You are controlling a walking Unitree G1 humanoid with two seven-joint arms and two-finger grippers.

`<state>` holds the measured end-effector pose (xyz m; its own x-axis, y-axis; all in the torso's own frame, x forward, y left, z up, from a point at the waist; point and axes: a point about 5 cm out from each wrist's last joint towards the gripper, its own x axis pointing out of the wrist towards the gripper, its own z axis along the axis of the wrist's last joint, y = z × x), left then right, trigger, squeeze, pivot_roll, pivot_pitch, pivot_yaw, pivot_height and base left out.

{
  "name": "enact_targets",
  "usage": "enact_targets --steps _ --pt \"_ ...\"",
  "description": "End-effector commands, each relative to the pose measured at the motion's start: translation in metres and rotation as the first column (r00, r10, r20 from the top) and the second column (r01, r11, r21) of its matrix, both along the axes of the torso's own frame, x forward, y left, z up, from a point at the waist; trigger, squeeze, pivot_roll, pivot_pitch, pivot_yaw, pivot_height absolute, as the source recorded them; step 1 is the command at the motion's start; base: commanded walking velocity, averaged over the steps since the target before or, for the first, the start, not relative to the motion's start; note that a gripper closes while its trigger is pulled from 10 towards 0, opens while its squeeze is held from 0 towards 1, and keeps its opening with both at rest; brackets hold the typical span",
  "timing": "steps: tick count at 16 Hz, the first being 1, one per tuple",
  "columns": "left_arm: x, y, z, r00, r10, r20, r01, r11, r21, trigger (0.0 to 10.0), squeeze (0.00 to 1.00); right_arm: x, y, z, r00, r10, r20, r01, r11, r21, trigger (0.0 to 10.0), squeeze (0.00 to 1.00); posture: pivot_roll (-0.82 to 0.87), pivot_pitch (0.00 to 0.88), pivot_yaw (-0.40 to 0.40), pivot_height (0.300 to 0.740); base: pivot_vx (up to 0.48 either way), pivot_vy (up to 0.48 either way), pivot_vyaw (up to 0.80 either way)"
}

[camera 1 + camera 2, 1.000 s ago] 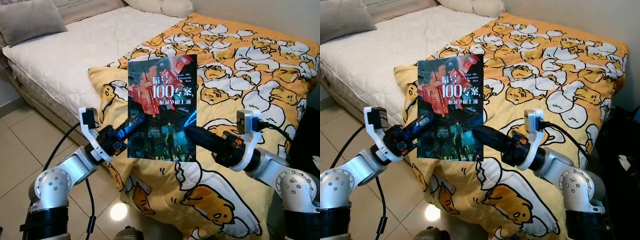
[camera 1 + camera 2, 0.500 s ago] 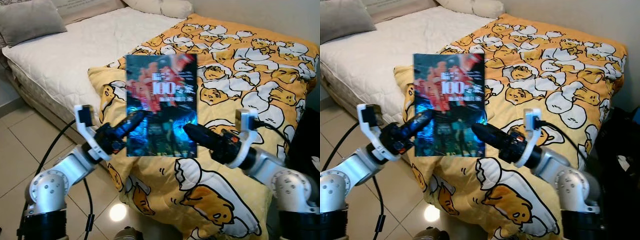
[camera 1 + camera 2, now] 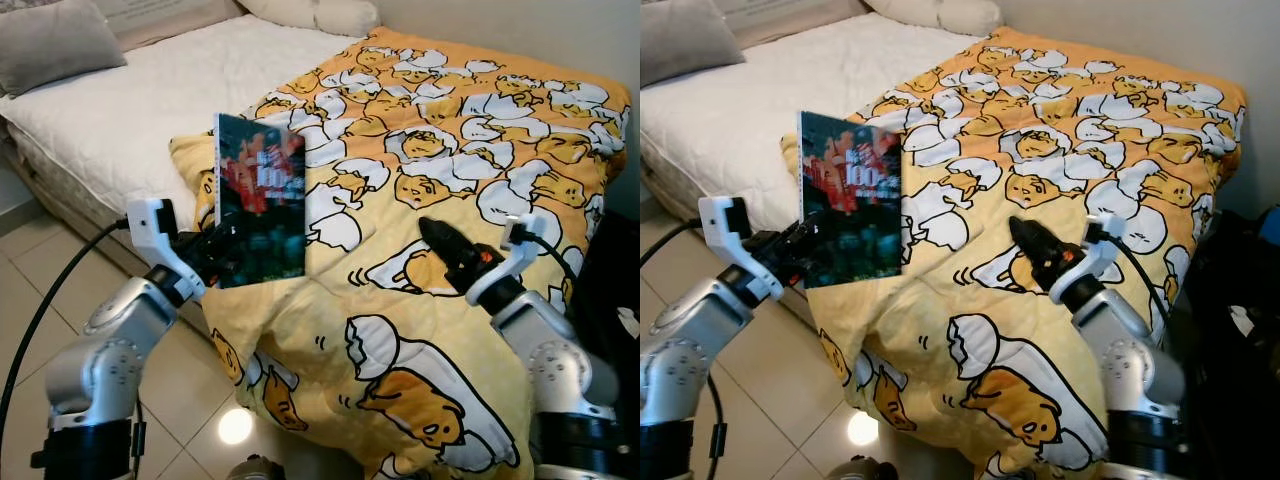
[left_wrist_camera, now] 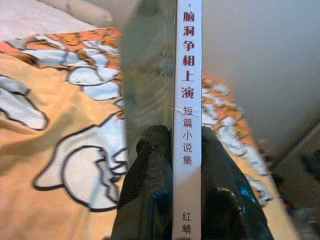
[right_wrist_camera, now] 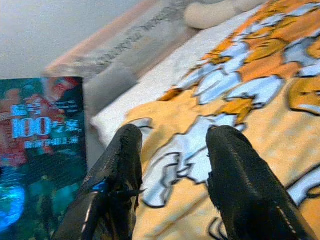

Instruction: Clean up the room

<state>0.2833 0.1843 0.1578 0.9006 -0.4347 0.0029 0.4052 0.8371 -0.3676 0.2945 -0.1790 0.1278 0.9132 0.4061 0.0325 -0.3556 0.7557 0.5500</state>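
One book (image 3: 259, 200) is standing upright in the head views, pinched low by the left gripper (image 3: 215, 250) alone, above the edge of the yellow duvet (image 3: 450, 130) and the tiled floor (image 3: 40, 290); such a low hold is risking the tall cover tipping or sliding out; the right gripper (image 3: 432, 232) is hovering apart over the duvet, a grey pillow (image 3: 55, 40) lying far off; the left wrist view is showing both fingers (image 4: 150, 190) clamping the white spine; the right wrist view is showing that gripper's fingers (image 5: 120, 165) spread, holding nothing, the bed looming close ahead.
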Motion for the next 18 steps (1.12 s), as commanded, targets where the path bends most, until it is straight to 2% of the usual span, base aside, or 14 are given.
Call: enact_targets --steps 1,3,6,9,10,13,15,18 --pt "0.003 -0.005 0.008 0.998 0.049 0.038 -0.051 0.998 0.042 10.0 0.0 -0.001 0.004 0.004 0.999 -0.035 0.029 0.036 0.999 -0.034 10.0 0.0 -0.08 0.0 0.062 0.74 0.0 0.0 0.0" --pt "0.004 -0.005 0.001 0.994 0.11 0.013 -0.111 0.992 0.064 10.0 0.0 -0.004 0.012 -0.003 0.999 -0.045 0.019 0.047 0.996 -0.076 10.0 0.0 -0.08 0.0 0.053 0.74 0.0 0.0 0.0" --pt "0.004 -0.007 -0.01 0.987 0.163 0.005 -0.161 0.962 0.219 10.0 0.0 -0.006 0.027 -0.007 0.997 -0.07 0.016 0.072 0.99 -0.124 10.0 0.0 -0.08 0.0 0.057 0.74 0.0 0.0 0.0" --pt "0.004 -0.006 -0.019 0.978 0.204 -0.035 -0.19 0.951 0.242 10.0 0.0 -0.008 0.031 -0.008 0.996 -0.081 0.025 0.084 0.984 -0.156 10.0 0.0 -0.08 0.0 0.055 0.74 0.0 0.0 0.0" --pt "0.007 -0.002 -0.019 0.96 0.28 -0.02 -0.26 0.912 0.319 10.0 0.0 -0.006 0.032 -0.009 0.992 -0.126 0.022 0.128 0.971 -0.2 10.0 0.0 -0.08 0.0 0.059 0.74 0.0 0.0 0.0" --pt "0.006 -0.009 -0.02 0.965 0.261 0.027 -0.25 0.884 0.394 10.0 0.0 -0.004 0.037 -0.011 0.988 -0.152 -0.01 0.145 0.963 -0.228 10.0 0.0 -0.09 0.0 0.058 0.74 0.0 0.0 0.0" --pt "0.005 -0.012 -0.022 0.964 0.262 0.038 -0.255 0.88 0.401 10.0 0.0 -0.005 0.038 -0.014 0.983 -0.184 -0.024 0.174 0.958 -0.227 10.0 0.0 -0.07 0.0 0.046 0.74 0.0 0.0 0.0" --pt "0.002 -0.015 -0.021 0.964 0.262 0.044 -0.257 0.877 0.405 10.0 0.0 -0.005 0.044 -0.015 0.98 -0.194 -0.031 0.182 0.956 -0.231 10.0 0.0 -0.08 0.0 0.05 0.74 0.0 0.44 -0.31"
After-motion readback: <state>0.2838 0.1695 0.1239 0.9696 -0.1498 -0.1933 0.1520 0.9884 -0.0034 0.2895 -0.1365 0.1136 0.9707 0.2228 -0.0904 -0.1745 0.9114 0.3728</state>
